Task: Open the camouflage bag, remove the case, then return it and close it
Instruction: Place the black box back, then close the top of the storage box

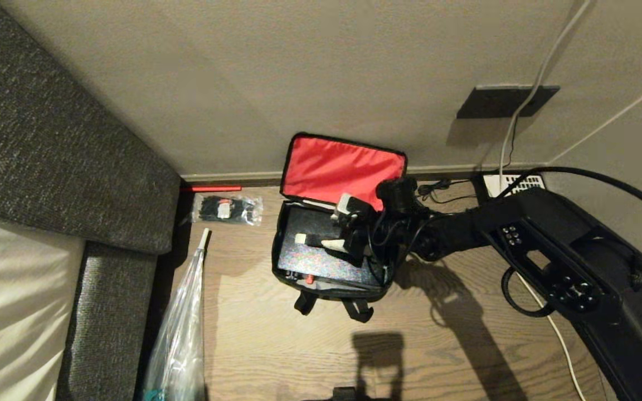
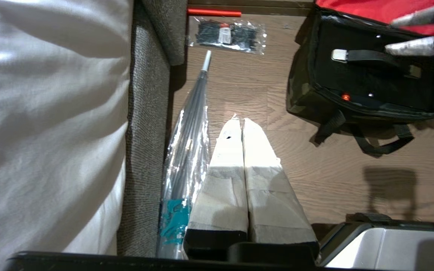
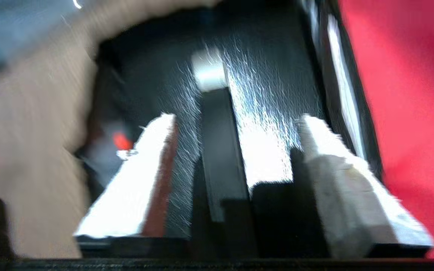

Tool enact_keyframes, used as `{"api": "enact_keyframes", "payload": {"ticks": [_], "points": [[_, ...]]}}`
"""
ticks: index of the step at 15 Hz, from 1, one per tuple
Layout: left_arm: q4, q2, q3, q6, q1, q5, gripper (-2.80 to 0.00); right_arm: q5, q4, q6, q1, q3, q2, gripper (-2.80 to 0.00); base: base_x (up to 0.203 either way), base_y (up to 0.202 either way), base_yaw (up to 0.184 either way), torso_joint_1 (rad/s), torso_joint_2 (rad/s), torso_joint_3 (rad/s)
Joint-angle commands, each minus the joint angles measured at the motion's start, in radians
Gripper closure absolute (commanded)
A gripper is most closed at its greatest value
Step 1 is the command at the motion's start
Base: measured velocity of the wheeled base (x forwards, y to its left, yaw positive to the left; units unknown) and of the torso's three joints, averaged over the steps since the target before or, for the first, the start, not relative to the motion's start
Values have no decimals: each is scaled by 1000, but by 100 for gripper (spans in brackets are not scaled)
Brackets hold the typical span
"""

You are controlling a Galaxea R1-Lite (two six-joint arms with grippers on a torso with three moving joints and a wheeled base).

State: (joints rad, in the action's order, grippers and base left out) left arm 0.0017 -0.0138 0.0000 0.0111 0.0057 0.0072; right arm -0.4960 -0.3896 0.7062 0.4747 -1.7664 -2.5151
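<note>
The camouflage bag (image 1: pixel 293 281) stands open on the wood floor, its red-lined lid (image 1: pixel 343 167) leaning back against the wall. Inside it lies the case (image 1: pixel 321 264), flat, black and speckled, with a black strap (image 3: pixel 217 143) across its top. My right gripper (image 1: pixel 337 223) hangs over the case inside the bag, open, its white fingers on either side of the strap and holding nothing. In the right wrist view the gripper (image 3: pixel 237 119) frames the case (image 3: pixel 266 113) with the red lining (image 3: pixel 409 94) beside it. My left gripper (image 2: pixel 241 122) is parked shut above the floor, away from the bag (image 2: pixel 307 98).
A grey upholstered seat (image 1: pixel 48 139) fills the left side. A clear packet of black ties (image 1: pixel 226 209) and a red stick (image 1: pixel 209 188) lie by the wall. A wrapped umbrella (image 1: pixel 181 323) lies along the seat. A white cable (image 1: pixel 555 328) runs at the right.
</note>
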Motion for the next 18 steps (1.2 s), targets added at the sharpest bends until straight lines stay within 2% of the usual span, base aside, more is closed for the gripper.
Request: {"api": "enact_keyframes", "payload": {"ticks": [1, 4, 6, 7, 10, 13, 15, 18], "points": [[0, -5, 3, 1, 0, 0, 0, 28, -5, -74, -3, 91, 106, -280, 0, 0, 0, 0, 0, 0], [0, -5, 3, 1, 0, 0, 0, 56, -27, -320, -15, 286, 288, -280, 0, 0, 0, 0, 0, 0], [0, 9, 3, 1, 0, 0, 0, 77, -35, -508, -20, 473, 457, -280, 0, 0, 0, 0, 0, 0], [0, 14, 3, 1, 0, 0, 0, 90, -38, -593, -22, 556, 524, 0, 0, 0, 0, 0, 0, 0], [1, 15, 3, 1, 0, 0, 0, 138, -39, -764, -28, 816, 769, 0, 0, 0, 0, 0, 0, 0], [0, 14, 3, 1, 0, 0, 0, 283, -34, -868, -41, 1006, 979, 0, 0, 0, 0, 0, 0, 0], [1, 14, 3, 1, 0, 0, 0, 361, -28, -950, -45, 1078, 1039, 0, 0, 0, 0, 0, 0, 0], [0, 14, 3, 1, 0, 0, 0, 431, -2, -1113, -47, 1227, 1196, 0, 0, 0, 0, 0, 0, 0]]}}
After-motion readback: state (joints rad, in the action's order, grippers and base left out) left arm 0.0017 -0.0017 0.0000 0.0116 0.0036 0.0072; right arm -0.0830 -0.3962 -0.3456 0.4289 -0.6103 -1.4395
